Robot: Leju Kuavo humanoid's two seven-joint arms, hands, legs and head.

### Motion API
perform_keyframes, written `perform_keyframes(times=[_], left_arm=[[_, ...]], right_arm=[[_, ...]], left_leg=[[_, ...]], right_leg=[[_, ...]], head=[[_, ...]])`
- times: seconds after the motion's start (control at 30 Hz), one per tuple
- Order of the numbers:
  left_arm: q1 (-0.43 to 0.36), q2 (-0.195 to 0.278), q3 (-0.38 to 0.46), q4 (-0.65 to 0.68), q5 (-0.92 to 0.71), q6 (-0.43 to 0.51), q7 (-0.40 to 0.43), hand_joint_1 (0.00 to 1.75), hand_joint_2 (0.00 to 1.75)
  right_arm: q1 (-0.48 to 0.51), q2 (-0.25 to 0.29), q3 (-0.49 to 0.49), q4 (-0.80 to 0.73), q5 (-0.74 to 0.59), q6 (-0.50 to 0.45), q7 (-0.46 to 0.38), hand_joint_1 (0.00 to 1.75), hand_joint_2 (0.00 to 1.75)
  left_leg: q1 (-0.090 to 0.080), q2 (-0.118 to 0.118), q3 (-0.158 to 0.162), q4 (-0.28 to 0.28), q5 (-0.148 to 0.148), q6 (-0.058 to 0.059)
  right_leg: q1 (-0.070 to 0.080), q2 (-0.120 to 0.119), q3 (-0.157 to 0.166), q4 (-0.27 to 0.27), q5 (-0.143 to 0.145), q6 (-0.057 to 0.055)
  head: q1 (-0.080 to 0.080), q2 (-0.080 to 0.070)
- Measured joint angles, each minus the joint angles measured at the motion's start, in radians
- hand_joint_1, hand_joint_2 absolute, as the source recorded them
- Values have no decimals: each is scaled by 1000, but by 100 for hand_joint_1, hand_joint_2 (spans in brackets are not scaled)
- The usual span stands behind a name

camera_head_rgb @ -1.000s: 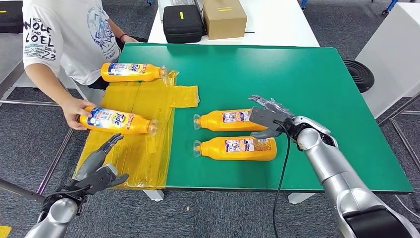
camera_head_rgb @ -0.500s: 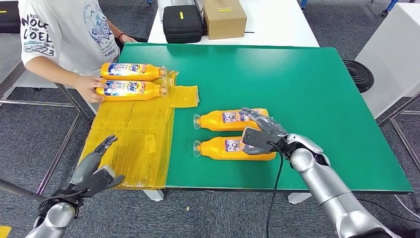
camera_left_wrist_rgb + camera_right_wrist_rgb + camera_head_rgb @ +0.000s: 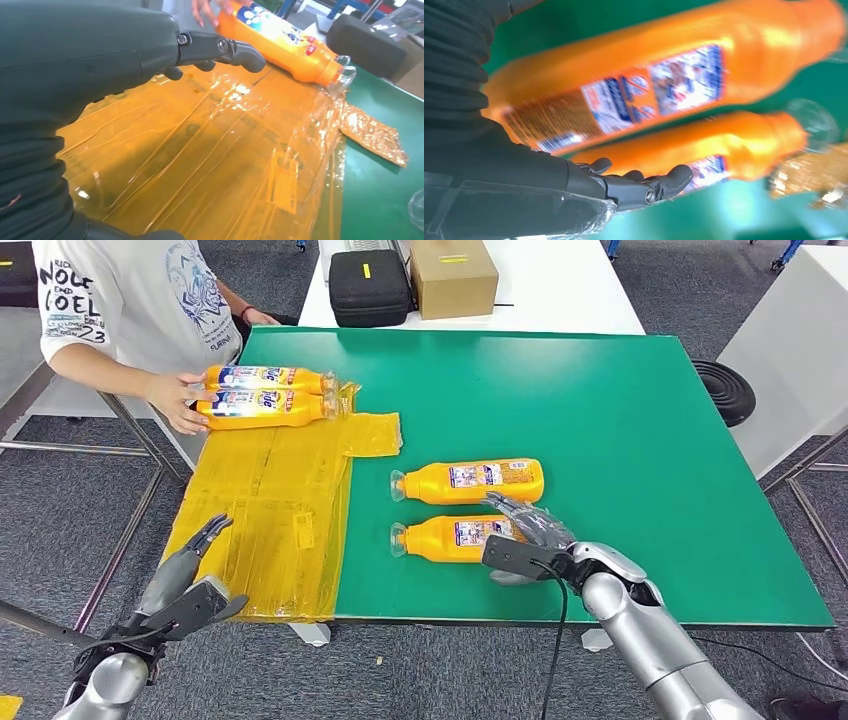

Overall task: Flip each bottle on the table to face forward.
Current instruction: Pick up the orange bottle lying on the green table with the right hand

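Four orange bottles lie on their sides on the green bench (image 3: 640, 410). The near bottle (image 3: 455, 537) and the far bottle (image 3: 470, 481) lie parallel at mid-bench, clear caps toward the yellow sheet (image 3: 270, 510), small white-and-blue back labels facing up. The right hand (image 3: 522, 540) rests over the near bottle's base end, fingers (image 3: 515, 512) spread and not closed around it. The left hand (image 3: 190, 585) hovers at the sheet's near edge, fingers apart, holding nothing. A person's hand (image 3: 178, 400) touches two front-label bottles (image 3: 265, 395) at the sheet's far corner.

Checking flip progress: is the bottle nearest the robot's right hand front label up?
No: the near bottle lies with its small-print back label up.
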Motion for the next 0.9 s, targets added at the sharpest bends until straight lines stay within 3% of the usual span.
perform_keyframes(times=[0.4, 0.9], left_arm=[[44, -7, 23, -37, 4, -15, 15, 0, 175], [-1, -5, 22, 17, 24, -41, 11, 0, 175]], right_arm=[[-6, 6, -44, 24, 59, -4, 51, 0, 175], [-107, 8, -54, 192, 59, 71, 37, 0, 175]], left_leg=[[0, 0, 0, 0, 0, 0], [0, 0, 0, 0, 1, 0]], right_leg=[[0, 0, 0, 0, 0, 0], [0, 0, 0, 0, 0, 0]], head=[[0, 0], [0, 0]])
